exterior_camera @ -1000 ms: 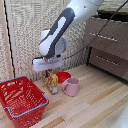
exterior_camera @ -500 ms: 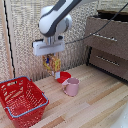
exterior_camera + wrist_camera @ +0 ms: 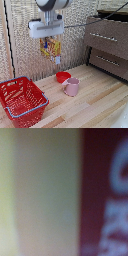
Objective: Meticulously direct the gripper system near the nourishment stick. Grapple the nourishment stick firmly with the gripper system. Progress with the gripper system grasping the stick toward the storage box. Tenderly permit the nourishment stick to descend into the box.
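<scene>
My gripper (image 3: 49,38) hangs from the white boxy head high at the back of the exterior view and is shut on the yellow-orange snack packet (image 3: 50,49). The packet dangles below the fingers, its whitish end at the bottom, well above the floor. The red basket (image 3: 21,100) with a blue-grey rim stands on the floor at the exterior view's left, lower than and to the left of the packet. The wrist view is a blur of pale and dark red print (image 3: 105,193), filling the frame.
A small red bowl (image 3: 62,76) and a pink mug (image 3: 72,87) stand on the wooden floor below and to the right of the gripper. A brown drawer cabinet (image 3: 107,42) stands at the right. A wicker wall is behind.
The gripper has risen from beside the bowl and mug with the packet in it, and has moved toward the exterior view's left.
</scene>
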You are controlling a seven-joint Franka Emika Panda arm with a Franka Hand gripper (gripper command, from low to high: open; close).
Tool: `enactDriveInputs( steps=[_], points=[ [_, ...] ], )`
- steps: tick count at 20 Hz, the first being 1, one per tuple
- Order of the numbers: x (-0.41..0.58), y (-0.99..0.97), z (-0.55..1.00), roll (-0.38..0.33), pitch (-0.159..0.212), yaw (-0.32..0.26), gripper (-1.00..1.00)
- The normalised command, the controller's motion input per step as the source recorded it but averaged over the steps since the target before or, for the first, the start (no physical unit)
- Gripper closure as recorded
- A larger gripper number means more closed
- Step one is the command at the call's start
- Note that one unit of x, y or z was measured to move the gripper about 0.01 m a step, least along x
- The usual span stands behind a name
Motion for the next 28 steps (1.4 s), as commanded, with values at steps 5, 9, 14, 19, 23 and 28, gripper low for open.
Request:
enactDriveInputs(
  steps=[5,9,14,19,23,28],
  points=[
    [-0.056,0.80,0.57,0.045,0.007,0.000,1.00],
    [-0.138,0.85,0.14,0.007,0.030,-0.013,1.00],
    [-0.123,0.89,-0.20,0.001,0.032,-0.024,1.00],
    [-0.181,0.83,-0.58,-0.021,0.003,-0.001,1.00],
    [-0.146,0.68,-0.70,-0.053,0.000,0.004,1.00],
    [-0.062,0.32,-0.60,-0.059,0.000,0.035,1.00]
  ],
)
